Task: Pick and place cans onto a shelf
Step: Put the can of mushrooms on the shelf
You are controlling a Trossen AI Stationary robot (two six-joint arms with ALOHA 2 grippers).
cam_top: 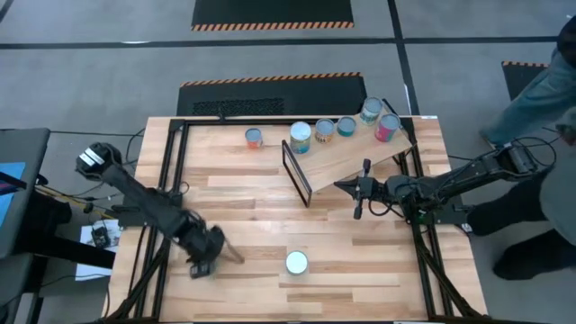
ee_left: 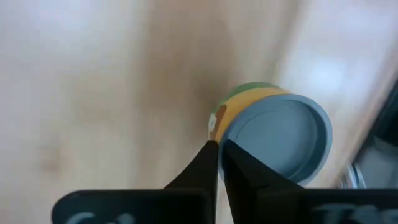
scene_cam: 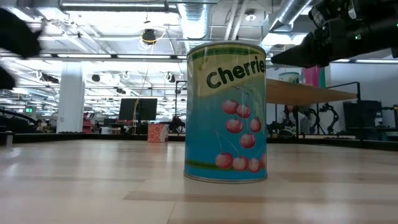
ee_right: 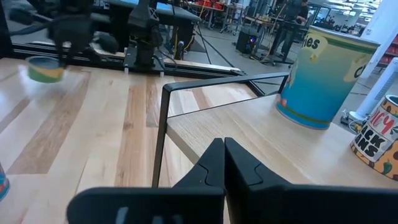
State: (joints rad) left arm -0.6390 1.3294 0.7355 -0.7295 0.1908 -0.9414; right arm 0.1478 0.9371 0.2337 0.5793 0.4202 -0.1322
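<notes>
A plywood shelf slants on a black frame at the table's far right. Several cans stand on it, among them a teal one and a pink one. One can stands on the table left of the shelf. A teal "Cherries" can stands upright near the front edge. A small yellow-and-green can with a blue-grey lid is at the front left. My left gripper is shut on its rim. My right gripper is shut and empty over the shelf's lower end. My left gripper's shut fingertips stand at the rim of the small can's lid, coming from above. They pinch it. The can is held up off the table.
Black frame rails run along the table's left and right sides. A person stands beyond the table's right far corner. Bare tabletop lies between the shelf and the front cans.
</notes>
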